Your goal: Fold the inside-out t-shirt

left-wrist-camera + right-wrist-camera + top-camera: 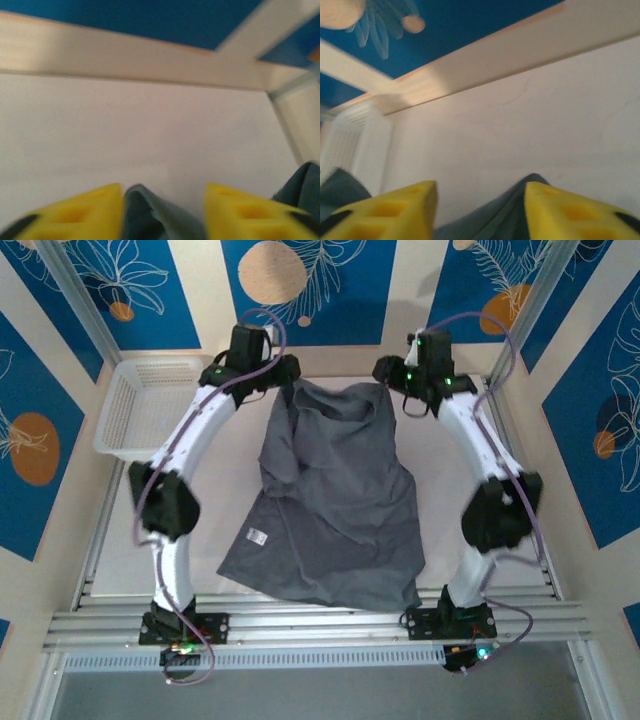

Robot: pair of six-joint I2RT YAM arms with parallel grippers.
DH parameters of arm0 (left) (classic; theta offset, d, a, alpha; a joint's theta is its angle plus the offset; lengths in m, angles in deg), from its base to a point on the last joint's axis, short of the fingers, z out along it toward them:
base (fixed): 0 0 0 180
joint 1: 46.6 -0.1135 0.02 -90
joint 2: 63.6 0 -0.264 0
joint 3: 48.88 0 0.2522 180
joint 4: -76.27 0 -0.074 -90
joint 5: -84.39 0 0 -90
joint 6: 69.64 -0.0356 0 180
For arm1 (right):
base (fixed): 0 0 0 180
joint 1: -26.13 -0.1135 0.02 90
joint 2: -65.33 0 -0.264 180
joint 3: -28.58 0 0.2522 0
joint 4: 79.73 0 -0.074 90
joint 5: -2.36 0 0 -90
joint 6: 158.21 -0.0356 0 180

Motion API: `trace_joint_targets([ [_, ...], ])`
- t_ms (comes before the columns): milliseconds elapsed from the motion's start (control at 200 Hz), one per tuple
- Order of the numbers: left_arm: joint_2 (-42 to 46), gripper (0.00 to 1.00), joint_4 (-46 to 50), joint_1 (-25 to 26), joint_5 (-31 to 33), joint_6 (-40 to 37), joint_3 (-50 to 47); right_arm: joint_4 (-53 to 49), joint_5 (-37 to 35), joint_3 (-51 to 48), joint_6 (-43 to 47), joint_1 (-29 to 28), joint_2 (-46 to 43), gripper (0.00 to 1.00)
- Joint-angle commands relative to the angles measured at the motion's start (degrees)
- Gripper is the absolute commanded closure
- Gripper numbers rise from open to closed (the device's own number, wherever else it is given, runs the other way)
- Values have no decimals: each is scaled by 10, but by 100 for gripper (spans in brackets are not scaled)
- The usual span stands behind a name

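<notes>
Currently left gripper [162, 212] and right gripper [480, 212] fingers apart, inside-out t-shirt [340, 510] edge lying between each pair

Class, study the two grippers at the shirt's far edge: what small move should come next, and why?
Probably lift both straight up, clear of the cloth. The left gripper and right gripper each stand open with a fold of the t-shirt lying loose between the jaws, so sideways motion might drag it.

There were one t-shirt [340, 490], one basket [135, 405] and one table [440, 500]. Two grippers were counted: the left gripper [162, 202] and the right gripper [480, 200].
</notes>
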Motion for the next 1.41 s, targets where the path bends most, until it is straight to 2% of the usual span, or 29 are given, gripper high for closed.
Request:
trace_joint_targets([
  [0,-67,30,88,-32,4,-31,72,-179,8,115,87,32,63,41],
  [70,-10,27,44,-40,-10,-40,-6,-201,28,86,117,49,46,39],
  [150,71,24,-15,-48,-42,-44,-123,-194,65,-6,140,70,3,37],
  [250,132,24,-13,-45,-92,-65,-215,-134,62,-143,138,87,-44,36],
  [350,155,24,-11,-30,-92,-71,-304,-62,55,-235,109,103,-54,34],
  [460,142,24,-30,-2,-88,-70,-361,-35,67,-252,82,112,-13,34],
  [600,72,23,-22,45,-76,-85,-337,-29,84,-247,60,110,50,34],
  [715,5,24,-7,70,-53,-89,-298,-20,126,-260,45,105,73,49],
  [760,-15,29,-4,73,-47,-85,-288,-19,140,-266,44,103,68,60],
  [800,-25,39,-3,73,-38,-80,-285,-18,144,-274,45,101,57,70],
  [895,-24,83,-14,67,-47,-73,-289,-7,152,-297,43,102,15,100],
  [925,-20,100,-19,62,-57,-69,-291,-3,153,-303,42,102,0,100],
  [1045,32,100,-55,28,-101,-34,-320,0,164,-310,38,95,-49,100],
  [1125,82,100,-88,-5,-117,-8,-352,13,168,-317,37,71,-73,100],
  [1245,118,100,-99,-72,-115,27,-379,33,183,-324,46,-20,-67,100],
  [1330,116,100,-120,-117,-141,51,-403,33,195,-318,74,-88,-42,100],
  [1360,114,100,-125,-127,-148,55,-410,30,200,-315,86,-104,-33,94],
  [1400,109,98,-124,-138,-154,53,-415,16,191,-305,97,-118,-24,77],
])
